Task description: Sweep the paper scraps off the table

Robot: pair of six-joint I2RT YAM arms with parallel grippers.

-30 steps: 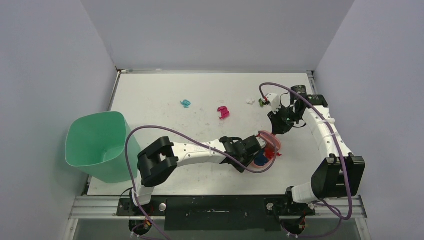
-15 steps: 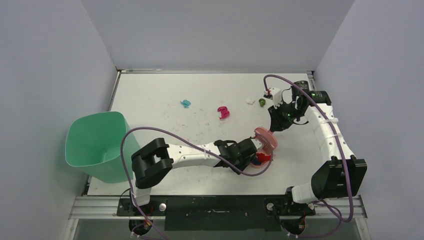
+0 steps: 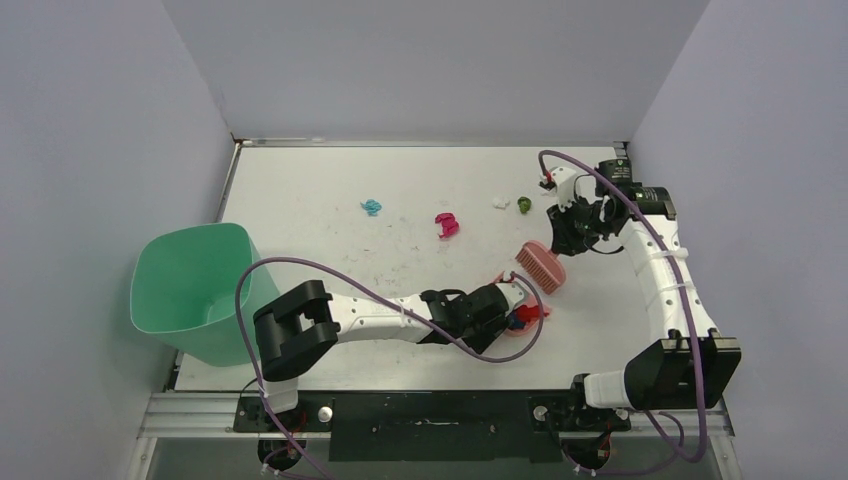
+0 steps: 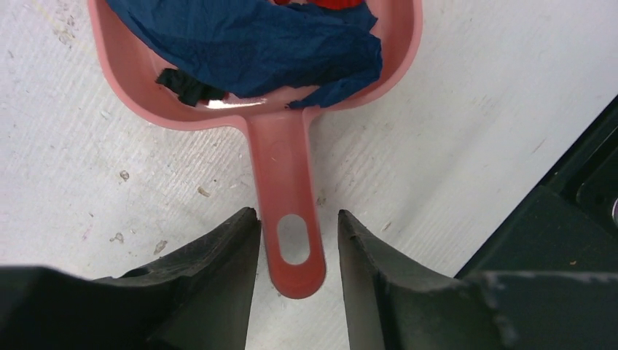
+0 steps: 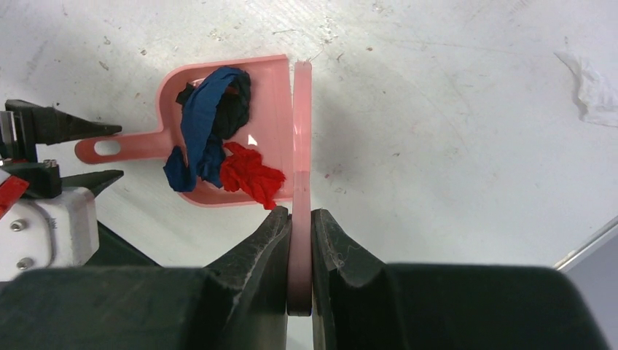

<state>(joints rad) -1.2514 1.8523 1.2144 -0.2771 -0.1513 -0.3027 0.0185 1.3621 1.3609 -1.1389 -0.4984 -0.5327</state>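
The pink dustpan [image 3: 521,317] lies flat on the white table [image 3: 320,180] and holds dark blue [image 5: 200,124], red [image 5: 248,175] and black [image 5: 235,117] paper scraps. My left gripper [image 4: 295,213] is open, one finger on each side of the dustpan handle [image 4: 288,168], with a gap on the right side. My right gripper [image 5: 301,211] is shut on the pink hand brush [image 3: 541,266], held just right of the dustpan mouth. Teal [image 3: 371,207], magenta [image 3: 446,224], white [image 3: 500,202] and green [image 3: 524,204] scraps lie loose farther back.
The mint-green bin [image 3: 195,290] stands at the table's left edge, near the left arm's base. Grey walls close in the table on the left, back and right. The white scrap also shows in the right wrist view [image 5: 594,87].
The right arm has raised the brush a little, still just beside the dustpan mouth. The left gripper has stayed at the dustpan handle, and the dustpan now lies flat.
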